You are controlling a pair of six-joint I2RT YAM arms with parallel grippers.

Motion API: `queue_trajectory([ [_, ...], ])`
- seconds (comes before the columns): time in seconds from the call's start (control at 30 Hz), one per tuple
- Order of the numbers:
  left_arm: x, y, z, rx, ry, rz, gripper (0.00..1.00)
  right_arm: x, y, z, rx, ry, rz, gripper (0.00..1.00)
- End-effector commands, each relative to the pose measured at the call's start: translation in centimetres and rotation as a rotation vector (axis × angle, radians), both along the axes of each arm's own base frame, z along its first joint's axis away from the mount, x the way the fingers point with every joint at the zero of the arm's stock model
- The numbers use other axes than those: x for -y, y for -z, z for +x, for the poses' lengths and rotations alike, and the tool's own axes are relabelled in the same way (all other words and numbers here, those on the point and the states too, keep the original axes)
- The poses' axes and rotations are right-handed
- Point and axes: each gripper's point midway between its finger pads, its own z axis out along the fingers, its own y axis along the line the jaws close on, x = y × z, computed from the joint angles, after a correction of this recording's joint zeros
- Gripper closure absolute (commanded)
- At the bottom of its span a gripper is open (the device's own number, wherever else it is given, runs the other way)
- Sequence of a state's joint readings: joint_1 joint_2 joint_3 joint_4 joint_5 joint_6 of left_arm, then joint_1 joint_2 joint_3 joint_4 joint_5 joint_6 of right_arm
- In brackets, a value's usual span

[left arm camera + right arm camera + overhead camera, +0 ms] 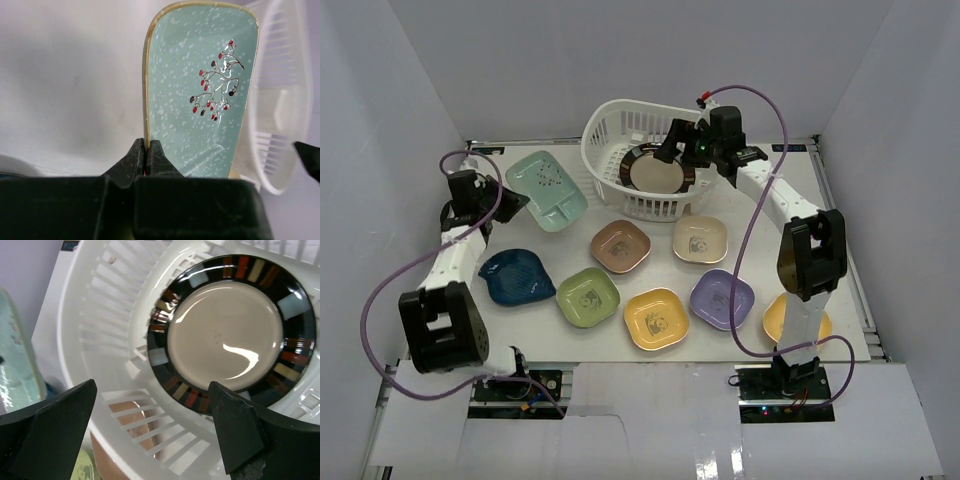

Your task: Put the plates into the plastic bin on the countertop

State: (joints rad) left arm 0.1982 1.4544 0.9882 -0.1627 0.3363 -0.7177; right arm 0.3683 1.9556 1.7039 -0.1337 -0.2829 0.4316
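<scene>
My left gripper (510,205) is shut on the rim of the mint-green divided tray (548,190) and holds it tilted at the far left, beside the plastic bin (610,115). In the left wrist view the closed jaws (147,150) pinch the tray's edge (200,90). The round black striped-rim plate (658,172) lies inside the bin. My right gripper (672,145) is open and empty over it; its jaws (155,415) stand wide apart above the plate (235,330). On the countertop lie brown (620,246), beige (700,239), green (588,297), yellow (657,318), purple (722,298) and dark blue (517,277) dishes.
A yellow dish (775,318) lies partly hidden behind the right arm at the front right. White walls close in the left, back and right. The bin's slotted wall (110,330) stands just behind the brown dish (125,415).
</scene>
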Motion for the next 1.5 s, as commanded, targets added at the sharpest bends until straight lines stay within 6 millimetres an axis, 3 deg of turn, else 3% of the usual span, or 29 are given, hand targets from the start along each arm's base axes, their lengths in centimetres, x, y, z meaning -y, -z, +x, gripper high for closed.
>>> queue_trajectory([
  [0.0, 1.4, -10.9, -0.9, 0.311, 0.045, -0.003, 1.00, -2.9, -6.8, -4.1, 0.165, -0.158, 0.028, 0.02],
  [0.07, 1.4, -13.2, -2.3, 0.370, 0.044, 0.035, 1.00, -4.0, -8.1, -6.3, 0.198, -0.218, 0.028, 0.04],
  [0.23, 4.3, -14.4, -4.3, 0.415, 0.180, 0.015, 1.00, -8.9, -10.7, -12.0, 0.255, -0.410, 0.069, 0.08],
  [0.3, 5.5, -14.4, -4.5, 0.416, 0.226, -0.003, 1.00, -10.4, -11.6, -13.4, 0.274, -0.453, 0.093, 0.08],
  [0.4, 8.7, -14.8, -4.9, 0.428, 0.336, -0.031, 1.00, -12.0, -12.1, -14.1, 0.286, -0.471, 0.090, 0.08],
  [0.57, 13.9, -15.4, -5.9, 0.435, 0.484, -0.081, 1.00, -12.8, -9.8, -13.2, 0.243, -0.411, 0.027, 0.00],
  [0.6, 14.2, -15.4, -6.0, 0.436, 0.488, -0.086, 1.00, -12.8, -9.7, -13.1, 0.247, -0.401, 0.027, 0.06],
  [0.7, 14.8, -15.4, -6.3, 0.439, 0.509, -0.094, 1.00, -12.5, -9.6, -12.7, 0.254, -0.357, 0.032, 0.44],
  [0.73, 14.9, -15.3, -6.4, 0.435, 0.516, -0.098, 1.00, -12.2, -9.3, -12.7, 0.249, -0.339, 0.030, 0.76],
  [0.77, 15.0, -15.0, -6.4, 0.429, 0.519, -0.102, 1.00, -12.1, -9.4, -12.5, 0.251, -0.326, 0.031, 0.87],
  [0.8, 15.1, -14.8, -6.6, 0.423, 0.525, -0.105, 1.00, -12.0, -9.4, -12.4, 0.249, -0.311, 0.032, 0.92],
  [0.83, 15.1, -14.7, -6.6, 0.421, 0.522, -0.104, 0.96, -11.8, -9.4, -12.0, 0.250, -0.288, 0.031, 0.92],
  [0.93, 15.1, -14.4, -7.2, 0.424, 0.535, -0.092, 0.72, -11.3, -9.6, -11.1, 0.243, -0.241, 0.041, 0.92],
  [0.97, 15.2, -14.3, -7.4, 0.421, 0.547, -0.092, 0.61, -10.6, -10.7, -10.2, 0.251, -0.217, 0.061, 0.92],
  [1.0, 15.5, -14.2, -7.9, 0.416, 0.577, -0.100, 0.39, -10.3, -11.1, -9.6, 0.246, -0.203, 0.078, 0.92],
  [1.03, 15.6, -13.7, -8.2, 0.403, 0.596, -0.092, 0.30, -10.2, -11.1, -8.8, 0.224, -0.190, 0.107, 0.92],
  [1.07, 15.7, -13.2, -8.5, 0.390, 0.611, -0.088, 0.20, -9.1, -12.6, -7.2, 0.241, -0.155, 0.134, 0.92],
  [1.1, 15.7, -12.9, -8.9, 0.384, 0.621, -0.078, 0.17, -8.6, -13.3, -6.3, 0.239, -0.141, 0.156, 0.92],
  [1.13, 15.4, -12.0, -9.3, 0.343, 0.613, -0.068, 0.16, -8.5, -12.5, -5.0, 0.215, -0.134, 0.167, 0.92],
  [1.17, 15.1, -11.5, -9.6, 0.337, 0.613, -0.031, 0.15, -7.2, -12.9, -3.3, 0.196, -0.092, 0.197, 0.92],
  [1.2, 14.8, -11.0, -9.8, 0.322, 0.604, -0.009, 0.15, -6.7, -15.0, -2.2, 0.225, -0.073, 0.229, 0.92],
  [1.23, 14.7, -10.4, -10.7, 0.287, 0.599, 0.008, 0.15, -6.4, -13.8, -0.5, 0.199, -0.050, 0.229, 0.92],
  [1.3, 13.8, -8.8, -11.1, 0.225, 0.553, 0.078, 0.15, -4.2, -14.3, 2.0, 0.184, 0.011, 0.268, 0.92],
  [1.43, 11.7, -5.5, -12.6, 0.095, 0.444, 0.158, 0.16, -1.1, -10.1, 6.2, 0.113, 0.112, 0.256, 0.92],
  [1.47, 10.3, -4.7, -12.4, 0.064, 0.371, 0.205, 0.16, -0.8, -9.4, 6.6, 0.105, 0.121, 0.251, 0.92],
])
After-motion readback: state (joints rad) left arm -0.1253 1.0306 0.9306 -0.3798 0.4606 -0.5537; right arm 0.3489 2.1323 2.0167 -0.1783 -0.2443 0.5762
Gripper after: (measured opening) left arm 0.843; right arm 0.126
